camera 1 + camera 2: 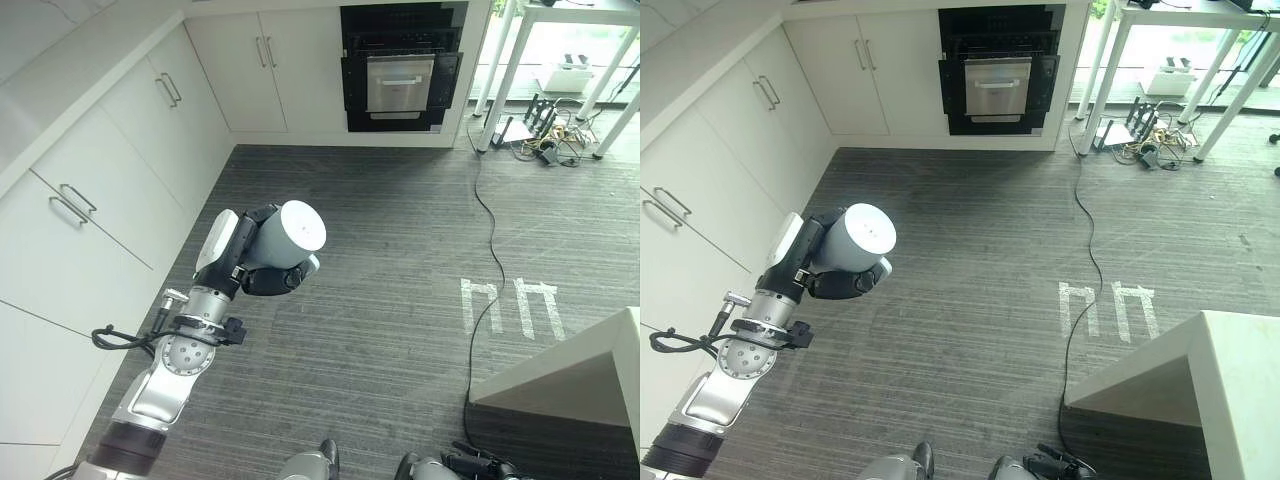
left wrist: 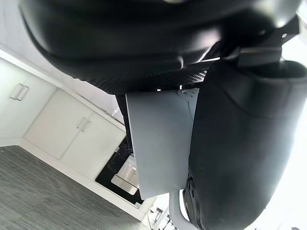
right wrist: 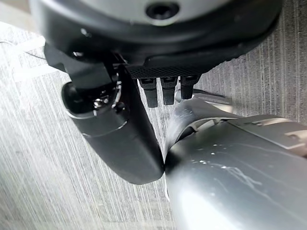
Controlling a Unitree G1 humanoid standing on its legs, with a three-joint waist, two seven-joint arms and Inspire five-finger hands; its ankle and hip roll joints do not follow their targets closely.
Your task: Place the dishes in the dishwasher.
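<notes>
The left hand [image 1: 262,262] is clamped around a white cup [image 1: 290,234], whose inside is hidden. The right hand's [image 3: 115,129] fingers hang relaxed above the floor [image 1: 400,280]. The dishwasher [image 1: 402,68] stands at 12 o'clock.

White cabinets [image 1: 120,170] with metal handles run along the left wall and round the corner. Grey striped floor [image 1: 380,260] has white tape marks [image 1: 510,305] on it. White table [image 1: 560,30] in the far right corner, white counter corner [image 1: 580,370] near right.
</notes>
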